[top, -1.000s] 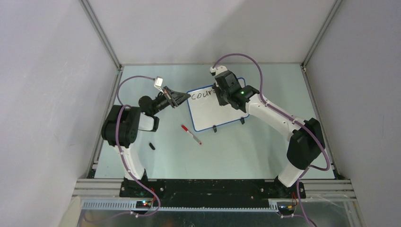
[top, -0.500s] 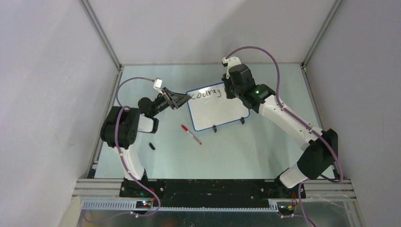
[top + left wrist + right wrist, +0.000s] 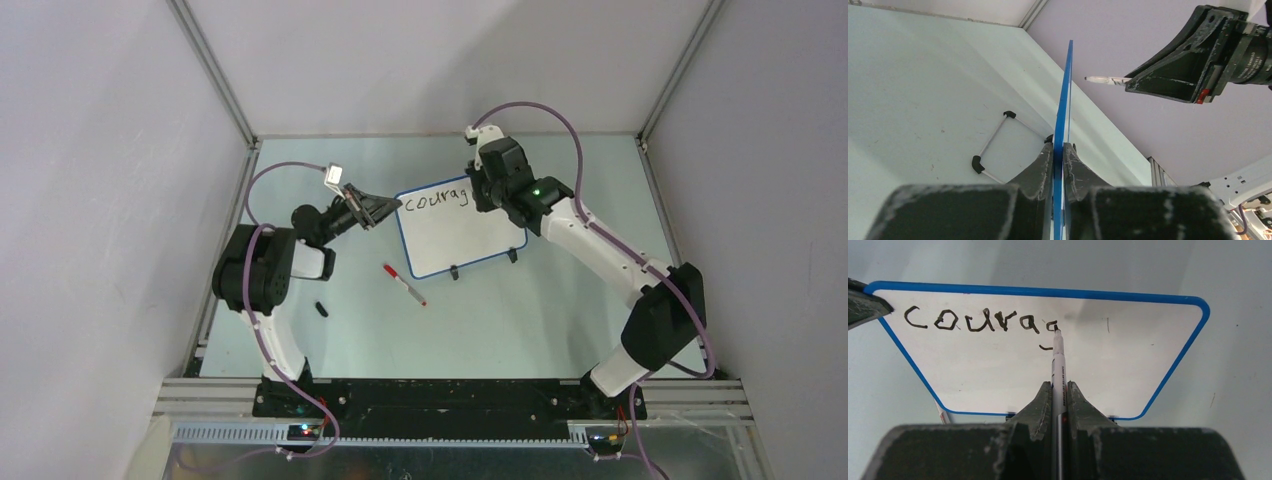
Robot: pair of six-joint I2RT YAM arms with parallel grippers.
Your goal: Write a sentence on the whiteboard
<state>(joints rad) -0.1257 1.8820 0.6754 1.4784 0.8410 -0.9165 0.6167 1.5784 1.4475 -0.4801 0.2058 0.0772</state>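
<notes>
The whiteboard (image 3: 455, 230), white with a thin blue rim, stands tilted on two black feet at mid table. Black handwritten letters "courag" (image 3: 980, 321) run along its top, with a short stroke under the g. My left gripper (image 3: 385, 208) is shut on the board's left edge, seen edge-on in the left wrist view (image 3: 1063, 120). My right gripper (image 3: 483, 192) is shut on a white marker (image 3: 1058, 365), whose tip is just off the board by the last letter. The marker tip also shows in the left wrist view (image 3: 1100, 79).
A second marker with a red cap (image 3: 403, 284) lies on the table in front of the board. A small black cap (image 3: 321, 308) lies nearer the left arm's base. Grey walls close in the table on three sides.
The right gripper has moved right along the board's top, then slightly back left. The writing has grown from "coura" to "courag". The left gripper has not moved.
</notes>
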